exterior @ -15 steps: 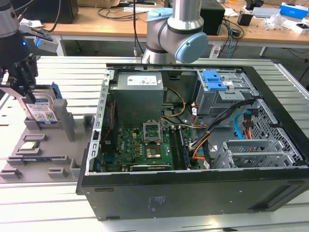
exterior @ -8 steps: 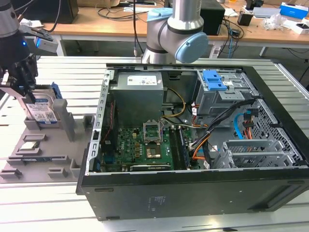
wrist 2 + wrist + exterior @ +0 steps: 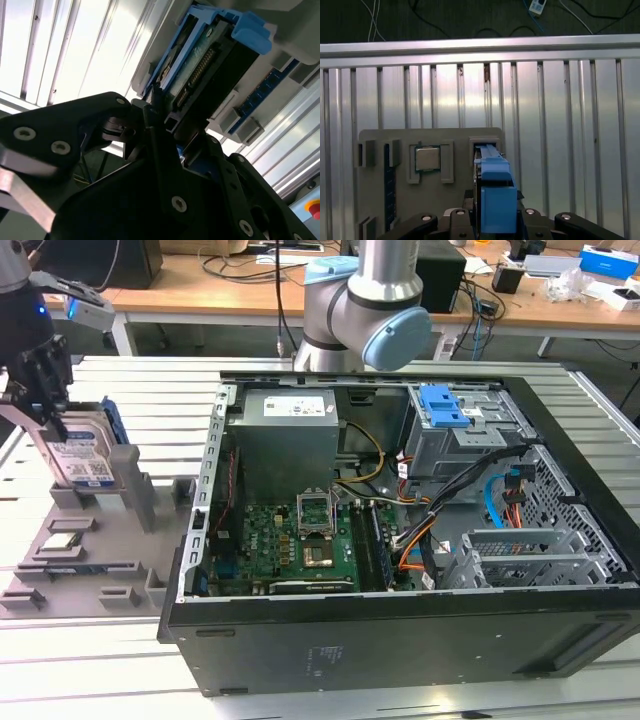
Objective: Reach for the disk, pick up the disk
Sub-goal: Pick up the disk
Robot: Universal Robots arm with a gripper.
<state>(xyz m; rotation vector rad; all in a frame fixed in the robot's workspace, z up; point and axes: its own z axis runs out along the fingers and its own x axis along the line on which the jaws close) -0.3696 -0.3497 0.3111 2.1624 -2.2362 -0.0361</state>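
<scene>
The disk is a silver-grey hard drive with a white-and-blue label and blue rails. It stands on edge in a slot of the grey holder plate at the exterior view's left. My black gripper comes down over its upper corner. In the second wrist view the disk runs between the fingers, one of which presses on its blue rail. In the first wrist view the blue rail sits tight between the finger bases. The gripper is shut on the disk, whose lower edge rests in the slot.
An open computer case lies to the exterior view's right of the holder plate, with the arm's base behind it. On the plate lie a processor chip and a memory stick. The slatted aluminium table ends at a rail beyond.
</scene>
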